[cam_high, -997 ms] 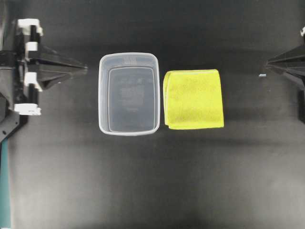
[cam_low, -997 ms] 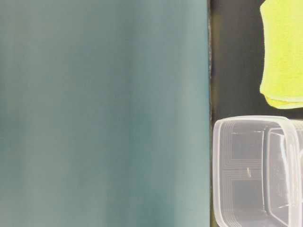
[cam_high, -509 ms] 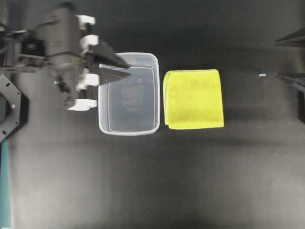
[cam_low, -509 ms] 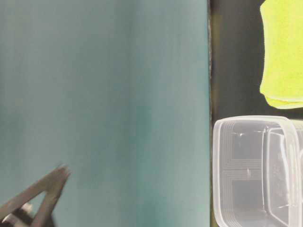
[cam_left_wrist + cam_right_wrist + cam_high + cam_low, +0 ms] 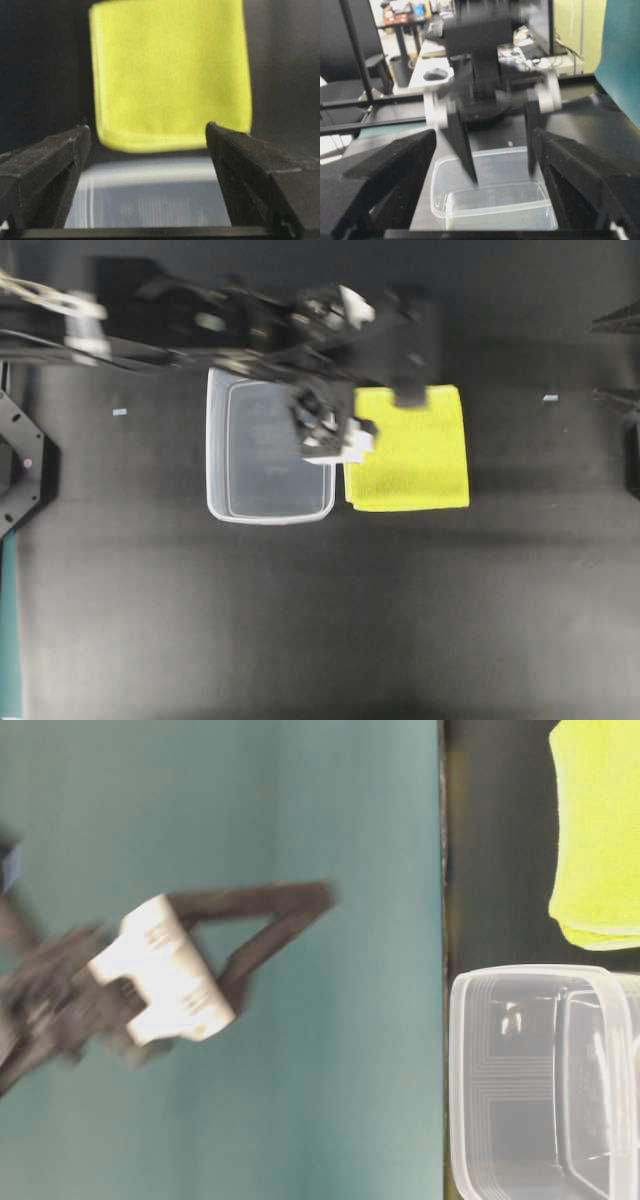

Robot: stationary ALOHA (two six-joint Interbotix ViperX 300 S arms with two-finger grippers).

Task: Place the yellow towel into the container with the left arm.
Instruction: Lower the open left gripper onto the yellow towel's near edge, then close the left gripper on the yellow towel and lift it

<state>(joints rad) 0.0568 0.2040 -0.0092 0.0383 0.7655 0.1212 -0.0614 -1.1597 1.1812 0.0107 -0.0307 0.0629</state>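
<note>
- Black left robot hand, fingers spread and empty, hovers above clear rectangular plastic container.
- Next: descend on bright yellow folded towel beside it.

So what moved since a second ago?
The left hand swept from the table's left edge out across the container toward the yellow towel, open and holding nothing. The right hand pulled back a little and opened. Towel and container stayed put, side by side.
</note>
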